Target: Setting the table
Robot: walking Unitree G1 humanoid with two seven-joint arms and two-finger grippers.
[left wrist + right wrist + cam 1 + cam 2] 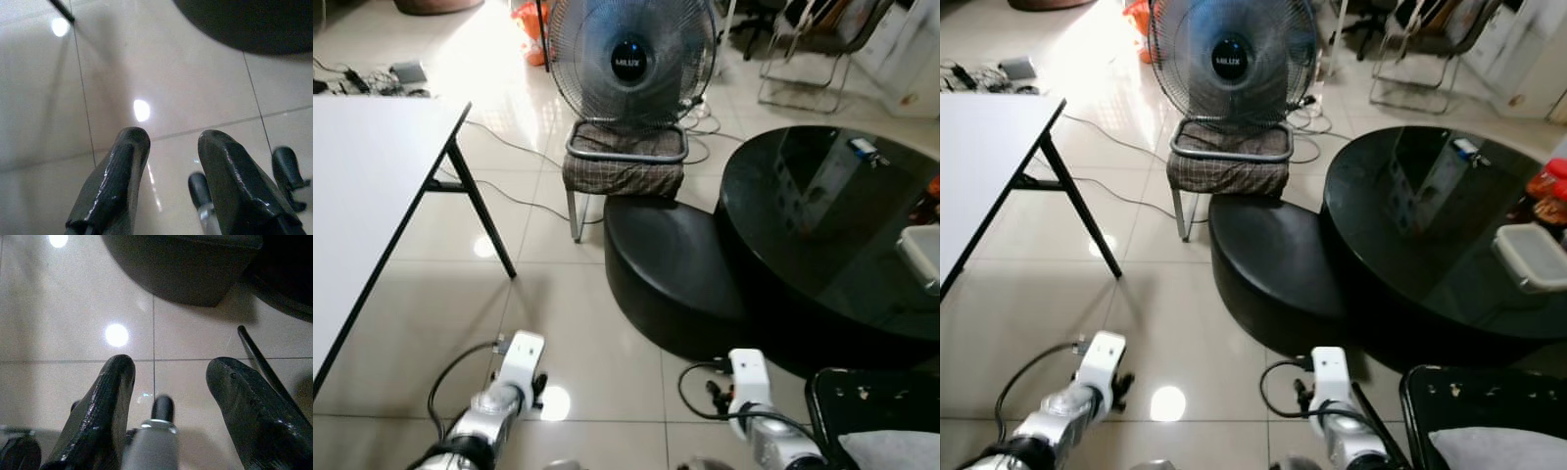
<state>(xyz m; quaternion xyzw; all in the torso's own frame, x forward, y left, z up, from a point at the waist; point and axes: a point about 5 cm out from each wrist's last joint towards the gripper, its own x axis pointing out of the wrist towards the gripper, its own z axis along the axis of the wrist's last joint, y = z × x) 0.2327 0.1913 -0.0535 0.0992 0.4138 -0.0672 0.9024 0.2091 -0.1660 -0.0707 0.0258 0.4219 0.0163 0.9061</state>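
Well, I take the round black worktop (1430, 225) as my mark and read the room leftward of it first. Far to its left stands a white folding table (372, 186), bare as far as I see. Nearer, just left of the worktop and behind its lower black step (666, 255), one fan (629, 61) sits on one cushioned stool (625, 162).

My left pincer (168, 161) hangs low over the tiled floor (578, 362), well left of the worktop, its two fingers spread and holding nothing. My right pincer (171, 391) hangs just short of the worktop's near edge, likewise parted and empty.

On the worktop itself I count one clear lidded container (1531, 257) at its right edge, some red packets (1549, 196) behind that (too cropped to count), and one small object (1466, 149) toward the far side that I cannot identify. I see no plates or cutlery.

The container lies ahead and to the right of both pincers, its long side running roughly away from me along the rim. My right arm is plainly the nearer one, so I judge any reach belongs to it. One black chair (1469, 401) stands close by my right arm.
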